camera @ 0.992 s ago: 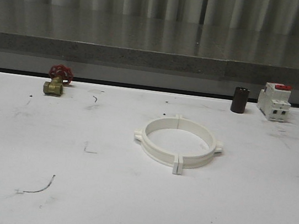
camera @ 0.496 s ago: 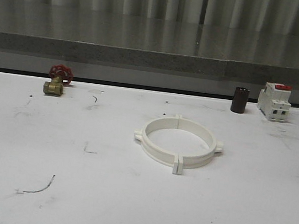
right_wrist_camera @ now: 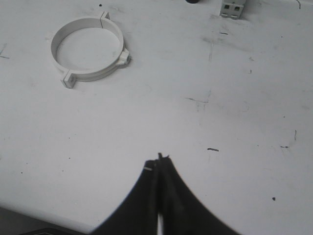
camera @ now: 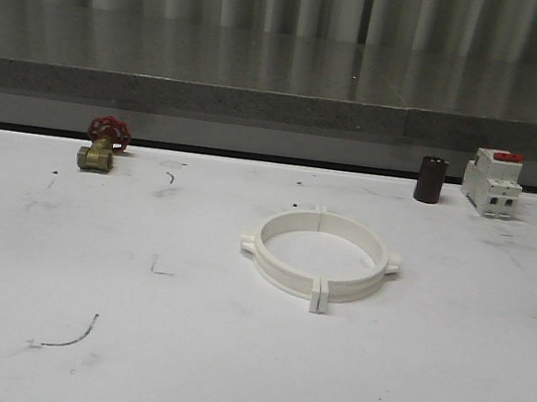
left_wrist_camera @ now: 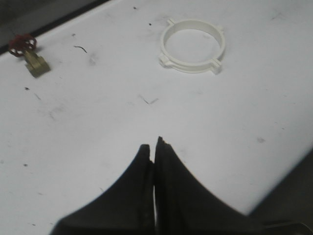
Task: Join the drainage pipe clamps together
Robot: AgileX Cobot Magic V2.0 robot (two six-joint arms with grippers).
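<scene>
While both arms are parked at the near edge of the table (camera: 224, 375), the left gripper (left_wrist_camera: 154, 147) is seen clenched with its fingers pressed together and nothing held; the right gripper (right_wrist_camera: 159, 161) is likewise clenched and empty. Both are well apart from the work.

Further out, mid-table, the drainage pipe clamps (camera: 317, 252) are found lying flat, the two half-rings set end tab to end tab so a wide ring is formed. Whether the tabs are actually locked cannot be told.

Handling, as judged: light, stiff, thin-walled plastic, smooth and likely to slide on the tabletop when pushed. The best hold is expected across the ring wall near an outer nub or at the end tabs, with the other half braced.

At the far edge, a brass valve with a red handwheel (camera: 102, 144) is seen to the left, a dark cylinder (camera: 431, 179) and a circuit breaker (camera: 492, 182) to the right. All are well apart from the ring, so access is not blocked.
</scene>
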